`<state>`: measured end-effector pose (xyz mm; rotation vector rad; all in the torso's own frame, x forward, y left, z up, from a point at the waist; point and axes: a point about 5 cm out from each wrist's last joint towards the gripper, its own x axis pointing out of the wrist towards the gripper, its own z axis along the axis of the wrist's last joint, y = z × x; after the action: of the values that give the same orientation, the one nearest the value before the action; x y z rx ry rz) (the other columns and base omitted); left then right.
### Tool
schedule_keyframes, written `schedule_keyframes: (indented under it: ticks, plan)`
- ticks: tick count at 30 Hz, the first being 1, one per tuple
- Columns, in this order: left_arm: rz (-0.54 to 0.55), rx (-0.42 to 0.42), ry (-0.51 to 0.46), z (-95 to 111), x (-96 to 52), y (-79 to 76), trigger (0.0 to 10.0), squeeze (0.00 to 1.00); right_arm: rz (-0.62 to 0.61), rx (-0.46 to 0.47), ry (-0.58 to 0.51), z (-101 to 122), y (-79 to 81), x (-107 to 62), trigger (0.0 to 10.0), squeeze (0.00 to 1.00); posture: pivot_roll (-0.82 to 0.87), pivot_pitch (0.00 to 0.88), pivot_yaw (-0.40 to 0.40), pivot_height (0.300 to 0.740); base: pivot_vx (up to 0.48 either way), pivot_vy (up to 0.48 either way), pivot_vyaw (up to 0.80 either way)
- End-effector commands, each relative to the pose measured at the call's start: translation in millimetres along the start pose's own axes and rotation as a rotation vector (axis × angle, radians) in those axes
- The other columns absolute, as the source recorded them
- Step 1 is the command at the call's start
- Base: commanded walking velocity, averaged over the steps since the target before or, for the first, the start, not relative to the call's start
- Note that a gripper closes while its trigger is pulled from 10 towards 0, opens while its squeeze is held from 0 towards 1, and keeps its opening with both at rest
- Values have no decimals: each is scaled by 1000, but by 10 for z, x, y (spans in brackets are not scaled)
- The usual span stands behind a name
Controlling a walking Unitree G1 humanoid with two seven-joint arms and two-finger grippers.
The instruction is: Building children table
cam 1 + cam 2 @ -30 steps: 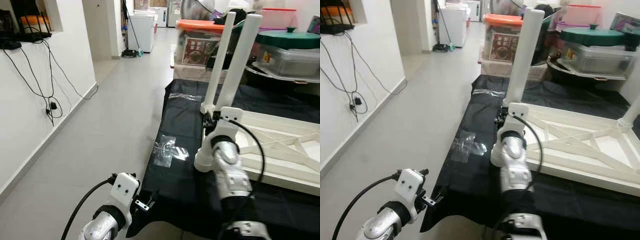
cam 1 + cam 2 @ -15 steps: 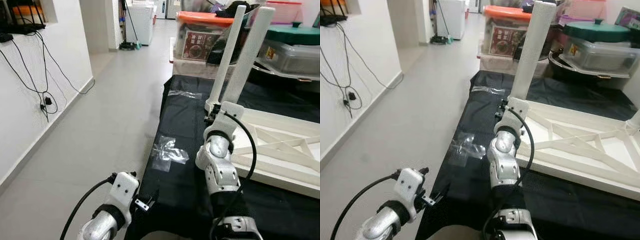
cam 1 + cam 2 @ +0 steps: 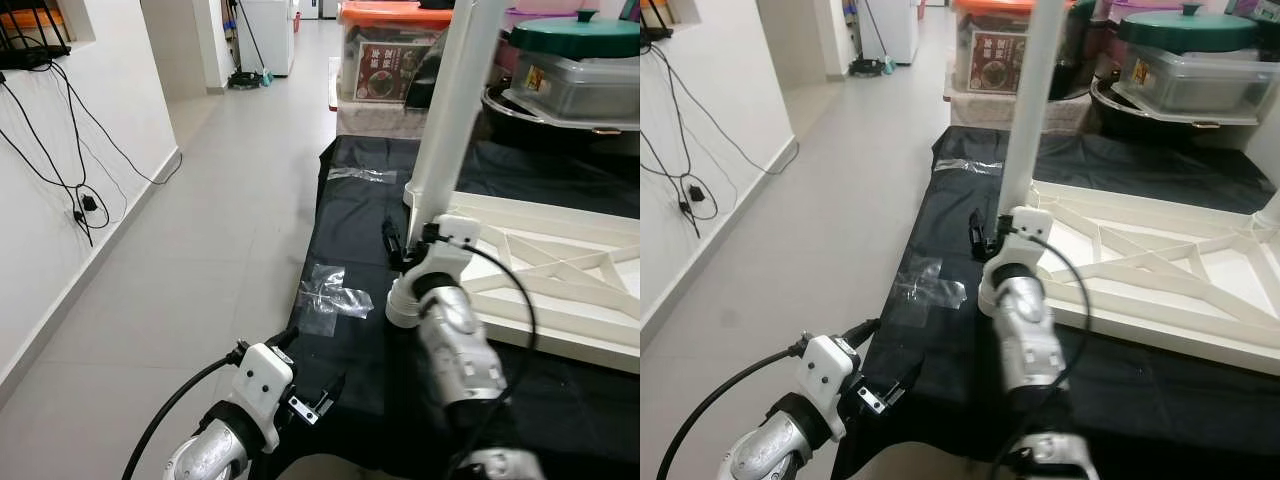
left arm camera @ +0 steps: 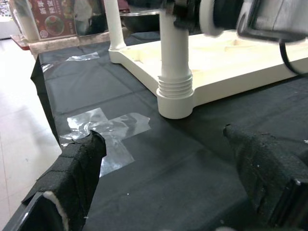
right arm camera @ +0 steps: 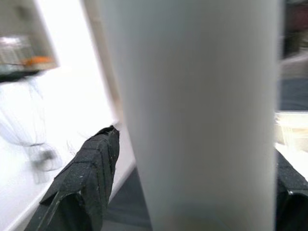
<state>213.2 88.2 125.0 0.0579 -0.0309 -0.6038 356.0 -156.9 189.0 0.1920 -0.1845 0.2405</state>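
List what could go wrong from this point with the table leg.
1. The right end effector straddles the upright white leg; a sideways push could cross-thread or tilt it in the overturned tabletop.
2. The tabletop rests on a loose black cloth, so it may slide.
3. The open left end effector hovers near the cloth's edge and could snag it.

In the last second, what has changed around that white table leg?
Mostly the camera shifted. The right gripper stays around the upright white table leg, fingers either side, at the corner of the upturned white tabletop. The left gripper still hangs open over the black cloth, by the clear plastic wrapper.
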Motion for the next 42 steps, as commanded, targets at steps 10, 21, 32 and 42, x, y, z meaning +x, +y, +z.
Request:
schedule_keyframes:
  ticks: [10,21,32,42]
  plan:
    - [-5,18,6,-47,-2,-6,10000,0,300,-19,75,180,-170,213,10000,0,87,0,-32,740,0,0,0]
    - [-69,-7,-37,30,-21,-89,10000,0,907,35,278,172,55,150,10000,0,113,0,-40,740,0,0,0]
    - [-74,-6,-52,41,-27,-96,10000,0,956,-47,313,-66,194,126,0,0,112,6,-33,740,0,0,0]
    - [-73,-5,-51,32,-26,-84,10000,0,636,-16,191,-169,116,83,0,0,96,9,-26,740,0,0,0]
